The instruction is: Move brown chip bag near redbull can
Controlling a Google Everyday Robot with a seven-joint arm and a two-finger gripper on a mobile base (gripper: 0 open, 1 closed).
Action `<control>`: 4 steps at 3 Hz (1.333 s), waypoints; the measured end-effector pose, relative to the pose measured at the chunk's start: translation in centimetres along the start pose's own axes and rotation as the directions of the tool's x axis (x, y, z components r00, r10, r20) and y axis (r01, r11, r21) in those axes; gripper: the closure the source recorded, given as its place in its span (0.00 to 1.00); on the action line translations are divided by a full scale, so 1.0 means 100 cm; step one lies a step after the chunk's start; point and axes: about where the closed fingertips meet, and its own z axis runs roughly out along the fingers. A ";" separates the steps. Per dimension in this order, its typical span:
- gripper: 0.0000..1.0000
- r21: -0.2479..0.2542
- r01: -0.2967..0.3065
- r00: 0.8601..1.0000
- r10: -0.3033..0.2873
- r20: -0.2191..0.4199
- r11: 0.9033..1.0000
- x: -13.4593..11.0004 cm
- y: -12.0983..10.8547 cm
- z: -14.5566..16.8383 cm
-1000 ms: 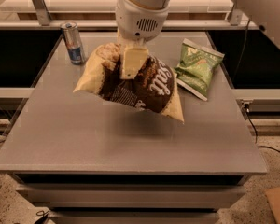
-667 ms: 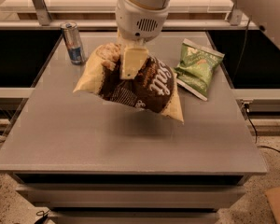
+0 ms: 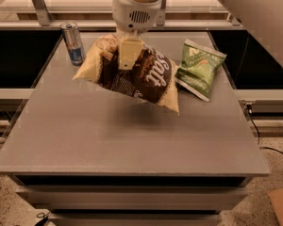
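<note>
The brown chip bag (image 3: 146,79) hangs in the air above the grey table (image 3: 132,135), tilted, with its cream left end toward the redbull can and its right end lower. My gripper (image 3: 127,55) comes down from above and is shut on the bag's upper middle, its cream finger pressed on the bag's front. The redbull can (image 3: 73,43) stands upright at the table's back left corner, a short gap left of the bag's left end. The bag casts a shadow on the table below it.
A smaller green bag (image 3: 199,68) lies at the back right of the table, just right of the brown bag. A metal rail and post (image 3: 37,4) run behind the table. A cable lies on the floor at the right.
The bag and gripper have shifted slightly left, toward the can; the bag still hangs off the table.
</note>
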 end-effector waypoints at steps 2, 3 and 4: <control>1.00 0.047 -0.062 0.998 0.064 -0.030 0.997 0.011 -0.044 0.008; 1.00 0.055 -0.085 0.996 0.087 -0.035 0.995 0.019 -0.059 0.011; 1.00 0.054 -0.106 0.993 0.108 -0.040 0.993 0.027 -0.071 0.018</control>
